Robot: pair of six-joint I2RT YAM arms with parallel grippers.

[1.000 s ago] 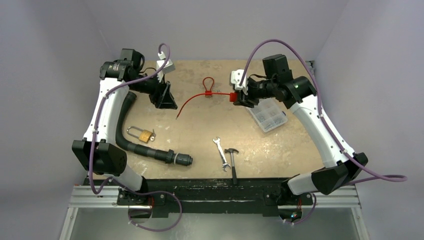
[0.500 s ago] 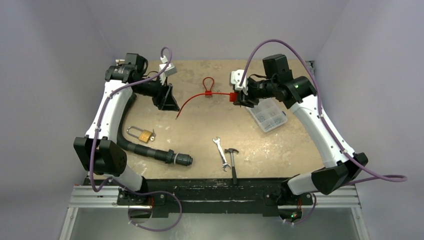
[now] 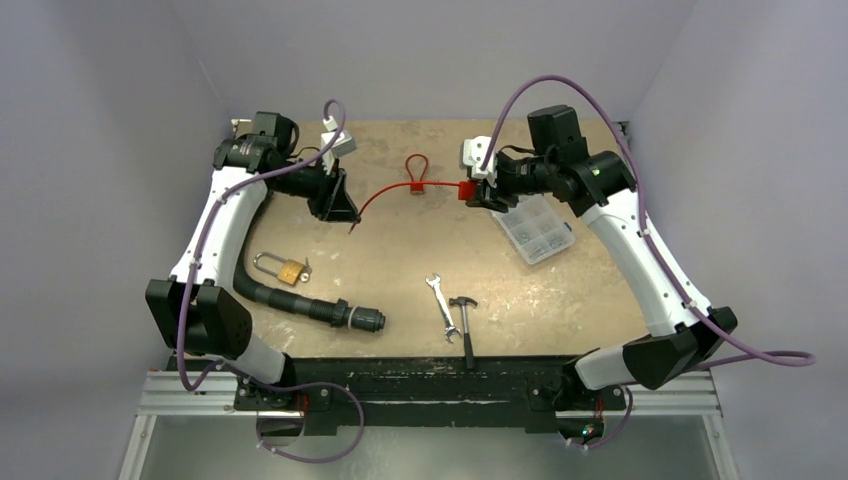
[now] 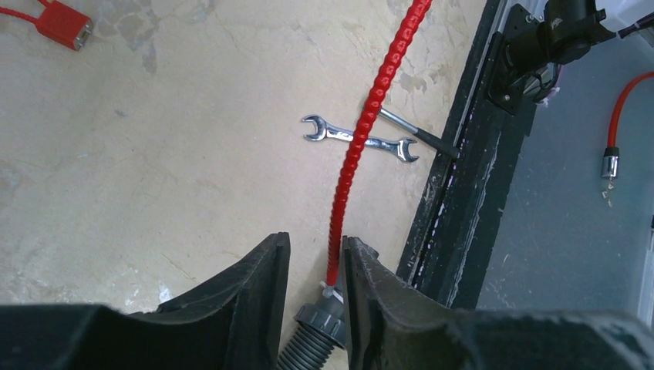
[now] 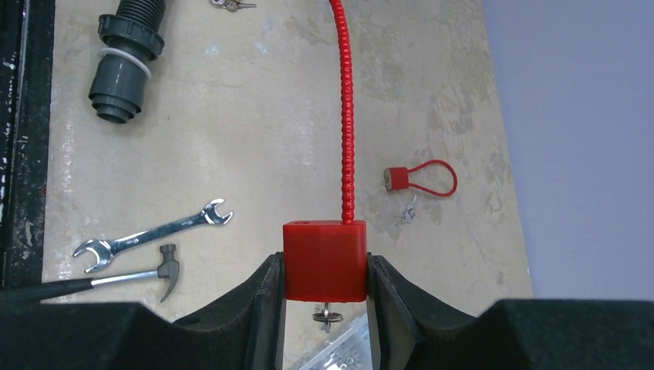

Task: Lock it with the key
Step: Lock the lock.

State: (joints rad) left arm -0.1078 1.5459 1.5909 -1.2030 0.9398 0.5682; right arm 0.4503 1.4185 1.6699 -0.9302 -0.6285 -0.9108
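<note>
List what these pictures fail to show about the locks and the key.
- Right wrist view: the keyhole of the red lock body is hidden beneath it between the jaws; only a metal ring peeks out.
- Left wrist view: whether the jaws pinch the red cable; its tip sits low between them.
- Left wrist view: small red padlock, loop cut off by the top edge.
- Top view: brass padlock, any key too small.

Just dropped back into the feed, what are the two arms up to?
The right gripper is shut on the red block-shaped lock body, with a small metal ring hanging beneath it. Its red ribbed cable runs across to the left gripper, whose open fingers sit either side of the cable's free end without pinching it. The end is not yet in the lock body.
</note>
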